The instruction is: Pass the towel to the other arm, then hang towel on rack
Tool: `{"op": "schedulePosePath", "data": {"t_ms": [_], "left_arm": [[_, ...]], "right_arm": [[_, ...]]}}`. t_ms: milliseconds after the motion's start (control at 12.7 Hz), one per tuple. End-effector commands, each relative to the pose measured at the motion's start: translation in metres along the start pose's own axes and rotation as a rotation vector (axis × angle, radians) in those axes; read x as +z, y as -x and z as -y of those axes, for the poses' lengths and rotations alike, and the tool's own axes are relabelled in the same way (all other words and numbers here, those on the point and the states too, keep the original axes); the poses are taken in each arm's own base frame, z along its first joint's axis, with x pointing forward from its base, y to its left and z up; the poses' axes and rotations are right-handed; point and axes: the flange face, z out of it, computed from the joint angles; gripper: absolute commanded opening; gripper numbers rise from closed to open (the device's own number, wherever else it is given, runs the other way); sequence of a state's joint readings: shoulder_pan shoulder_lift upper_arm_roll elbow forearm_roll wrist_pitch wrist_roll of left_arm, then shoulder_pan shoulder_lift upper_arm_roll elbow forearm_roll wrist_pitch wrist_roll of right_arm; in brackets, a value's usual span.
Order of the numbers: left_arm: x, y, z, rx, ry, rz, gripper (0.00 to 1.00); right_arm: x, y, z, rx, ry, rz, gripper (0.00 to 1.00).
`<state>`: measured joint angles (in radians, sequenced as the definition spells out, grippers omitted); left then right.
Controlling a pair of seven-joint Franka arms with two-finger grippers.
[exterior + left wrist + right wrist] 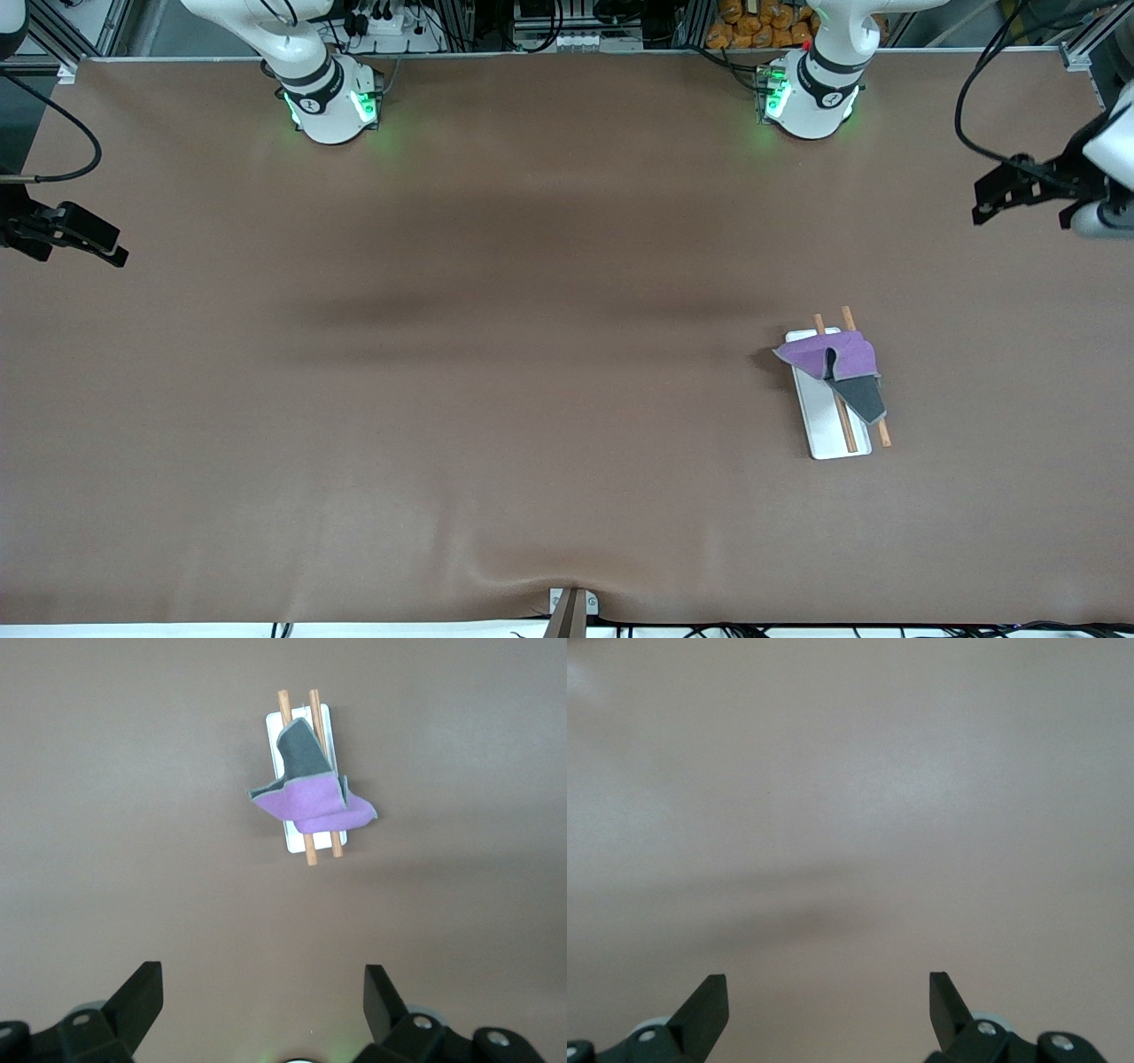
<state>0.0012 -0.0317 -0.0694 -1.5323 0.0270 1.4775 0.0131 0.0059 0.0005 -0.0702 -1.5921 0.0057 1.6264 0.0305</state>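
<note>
Both claws hang wide and empty, left claw (264, 1010) still moving and right claw (829, 1010) parked over the tabletop's (443, 354) ends. Towel (837, 356) drapes the rack (828, 425), task apparently complete

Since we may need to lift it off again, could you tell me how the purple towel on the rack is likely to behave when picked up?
The towel would probably go floppy: it lies in folds over the rack's rods, one corner turned to show grey. It looks thin, so likely light. Being merely draped, it may slide off if pushed, perhaps shifting the small rack.
</note>
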Motion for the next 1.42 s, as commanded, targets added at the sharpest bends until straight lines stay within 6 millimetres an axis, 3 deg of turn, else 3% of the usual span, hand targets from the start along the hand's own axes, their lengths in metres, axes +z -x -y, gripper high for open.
{"op": "schedulePosePath", "data": {"t_ms": [0, 315, 1337], "left_arm": [[-0.002, 0.016, 0.001, 0.009, 0.018, -0.003, 1.0], [-0.006, 0.037, -0.005, 0.016, 0.021, -0.007, 1.0], [-0.003, 0.037, 0.009, -0.091, 0.041, 0.028, 1.0]], "right_arm": [[-0.002, -0.001, -0.003, -0.008, -0.015, 0.003, 1.0], [-0.002, -0.001, -0.003, -0.007, -0.015, 0.003, 1.0], [-0.001, -0.002, -0.007, -0.002, -0.013, 0.006, 1.0]]}}
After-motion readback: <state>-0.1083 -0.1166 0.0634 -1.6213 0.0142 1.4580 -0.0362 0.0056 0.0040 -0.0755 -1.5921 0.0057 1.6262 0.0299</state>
